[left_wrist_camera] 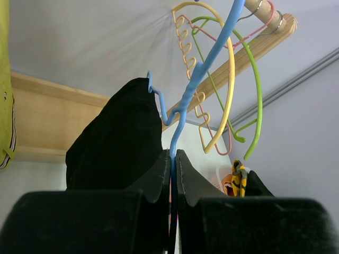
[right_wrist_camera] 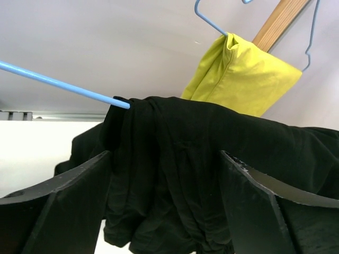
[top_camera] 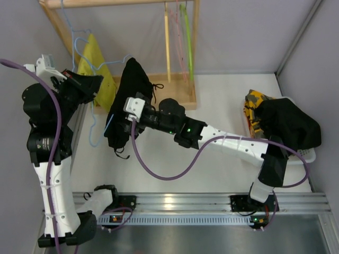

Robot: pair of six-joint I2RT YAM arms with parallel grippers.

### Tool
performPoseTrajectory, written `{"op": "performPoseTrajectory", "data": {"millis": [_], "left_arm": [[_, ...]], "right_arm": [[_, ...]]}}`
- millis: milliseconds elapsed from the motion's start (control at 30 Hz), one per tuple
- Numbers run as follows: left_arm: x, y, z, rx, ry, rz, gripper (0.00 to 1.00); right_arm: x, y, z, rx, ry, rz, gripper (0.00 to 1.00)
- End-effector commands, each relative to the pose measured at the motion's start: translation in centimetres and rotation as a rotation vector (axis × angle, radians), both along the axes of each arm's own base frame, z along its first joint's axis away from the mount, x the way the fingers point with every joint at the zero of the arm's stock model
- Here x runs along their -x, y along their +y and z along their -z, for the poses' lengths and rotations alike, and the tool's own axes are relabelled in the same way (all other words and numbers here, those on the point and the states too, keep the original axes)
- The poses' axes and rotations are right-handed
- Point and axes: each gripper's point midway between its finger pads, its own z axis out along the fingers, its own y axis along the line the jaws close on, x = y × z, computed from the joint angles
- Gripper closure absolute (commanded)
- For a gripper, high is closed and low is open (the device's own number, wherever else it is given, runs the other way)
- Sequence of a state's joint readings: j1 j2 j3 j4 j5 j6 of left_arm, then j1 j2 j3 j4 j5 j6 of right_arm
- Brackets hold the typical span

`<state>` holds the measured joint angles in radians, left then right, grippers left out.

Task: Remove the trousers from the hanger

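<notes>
The black trousers [top_camera: 131, 84] hang draped over the bar of the light-blue wire hanger [top_camera: 93, 129], held in the air in front of the wooden rack. My left gripper [top_camera: 94, 83] is shut on the hanger; in the left wrist view the fingers [left_wrist_camera: 159, 174] pinch the blue wire [left_wrist_camera: 197, 79], with the trousers [left_wrist_camera: 114, 143] behind. My right gripper [top_camera: 122, 117] is open, its jaws standing either side of the hanging trousers [right_wrist_camera: 175, 201] just below the hanger bar [right_wrist_camera: 58, 84]; I cannot tell whether the pads touch the cloth.
A wooden rack [top_camera: 175, 91] stands at the back with yellow, pink and green hangers [top_camera: 179, 42]. A yellow-green garment [top_camera: 99, 69] hangs on another blue hanger at its left. A white basket [top_camera: 307, 154] of clothes sits at the right.
</notes>
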<state>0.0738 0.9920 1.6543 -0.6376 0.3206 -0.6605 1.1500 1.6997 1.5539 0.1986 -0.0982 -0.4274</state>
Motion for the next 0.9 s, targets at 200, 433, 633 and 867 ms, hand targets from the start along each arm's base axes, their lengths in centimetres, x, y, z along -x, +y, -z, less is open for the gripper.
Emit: {"op": "performPoseTrajectory", "data": {"millis": [200,433,633,867], "left_arm": [[2.4,-1.0,-4.8,0.032,-0.167,0.044,1.0],[2.5,-1.1,-4.9,0.033,-0.167,0.055,1.0],[2.5,-1.1,-4.9,0.035,-0.167,0.052,1.0],[2.2,-0.9,-4.2,0.028,-0.153,0.043,1.0]], "right_arm": [[-1.5,0.9,-3.1,-0.075,-0.105,0.02,0.31],[-4.3,1.0,-2.8,-0.076,-0.113,0.147,0.31],[-5.0,0.6,-3.3,-0.087,-0.124,0.189,0.73],[-4.4,-0.9,-6.2,-0.133,-0.142,0.193,1.0]]}}
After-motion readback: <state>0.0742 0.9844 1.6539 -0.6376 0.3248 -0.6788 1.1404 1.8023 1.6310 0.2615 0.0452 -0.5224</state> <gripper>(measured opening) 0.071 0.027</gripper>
